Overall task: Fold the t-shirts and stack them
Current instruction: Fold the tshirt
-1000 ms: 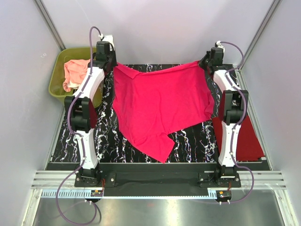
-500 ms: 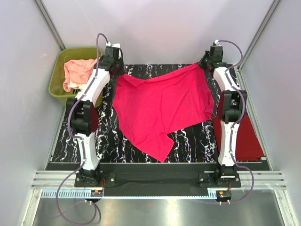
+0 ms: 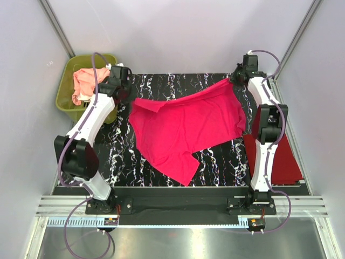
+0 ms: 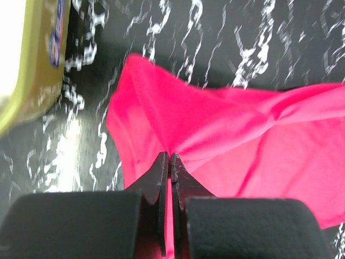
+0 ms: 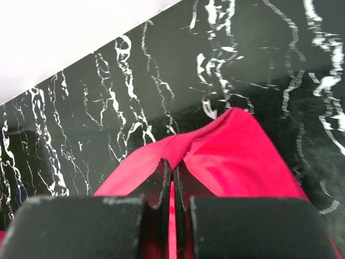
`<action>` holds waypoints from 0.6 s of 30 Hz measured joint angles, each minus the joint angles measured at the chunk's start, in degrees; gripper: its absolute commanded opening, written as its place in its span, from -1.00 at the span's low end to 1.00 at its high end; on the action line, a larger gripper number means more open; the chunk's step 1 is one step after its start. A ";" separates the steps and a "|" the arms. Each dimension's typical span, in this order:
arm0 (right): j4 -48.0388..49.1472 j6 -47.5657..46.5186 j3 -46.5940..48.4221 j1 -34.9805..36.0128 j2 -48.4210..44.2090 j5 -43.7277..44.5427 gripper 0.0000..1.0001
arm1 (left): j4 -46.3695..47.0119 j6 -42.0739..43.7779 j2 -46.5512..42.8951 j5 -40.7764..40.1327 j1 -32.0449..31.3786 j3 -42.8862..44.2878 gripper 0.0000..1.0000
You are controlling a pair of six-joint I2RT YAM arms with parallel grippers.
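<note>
A hot pink t-shirt (image 3: 183, 124) lies spread over the black marbled table (image 3: 215, 162), its far edge held at both corners. My left gripper (image 3: 129, 99) is shut on the far left corner; the left wrist view shows the tips (image 4: 170, 156) pinching the pink cloth (image 4: 242, 135). At the far right corner, my right gripper (image 3: 233, 80) is also shut on the cloth, its tips (image 5: 172, 164) clamped on a fold of the shirt (image 5: 237, 145). A darker red t-shirt (image 3: 283, 156) lies flat at the right. A peach-pink t-shirt (image 3: 86, 81) sits in the tub.
The olive-green tub (image 3: 66, 97) stands off the table's far left corner, and its wall (image 4: 38, 65) shows close beside my left gripper. Grey enclosure walls stand on three sides. The arm bases sit at the near edge.
My left arm has swung out to the left and brought its shirt corner toward the near side. The shirt's far edge now sags. The right gripper has barely moved.
</note>
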 measured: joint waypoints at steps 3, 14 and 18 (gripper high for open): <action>-1.77 -0.33 0.00 -0.96 -0.96 0.02 -1.00 | -0.35 -1.31 -1.38 0.42 -0.13 -3.23 -1.00; -7.74 -2.54 -1.64 -2.10 -2.64 0.22 -0.97 | -0.04 -5.09 -6.27 3.82 -1.44 -12.94 -1.00; -9.03 -3.50 -4.59 -2.10 -4.83 0.22 -0.95 | 0.44 -5.88 -6.58 4.87 -1.55 -14.43 -1.00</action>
